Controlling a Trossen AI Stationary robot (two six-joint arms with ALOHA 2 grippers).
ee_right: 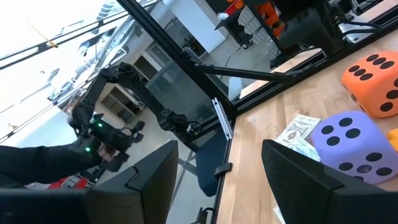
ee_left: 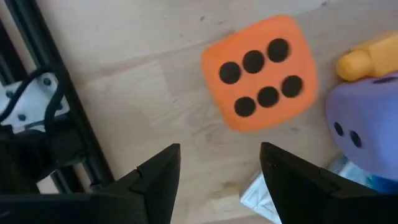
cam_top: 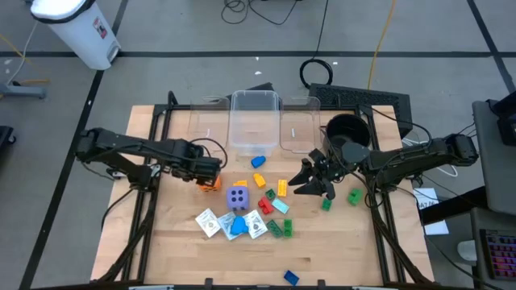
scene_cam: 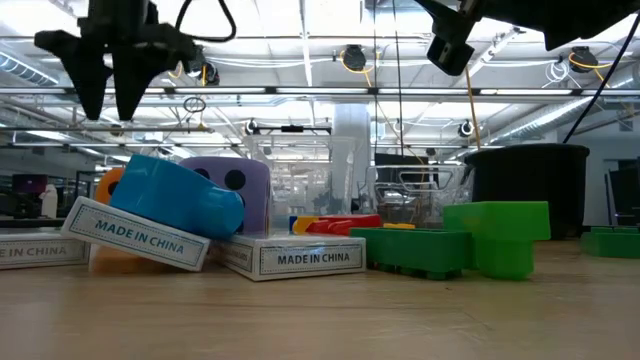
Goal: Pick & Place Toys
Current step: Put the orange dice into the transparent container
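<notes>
Worktop (cam_top: 339, 250) stock: one orange die (cam_top: 213, 183) beneath the open, empty left claw (cam_top: 211, 175), one purple die (cam_top: 237, 197) mid-worktop, five green bricks, open right claw (cam_top: 310, 181) holding nothing.

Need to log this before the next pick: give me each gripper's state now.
Left gripper: jaws open, empty, above the orange die.
Right gripper: jaws open, empty, raised off the table.
</notes>
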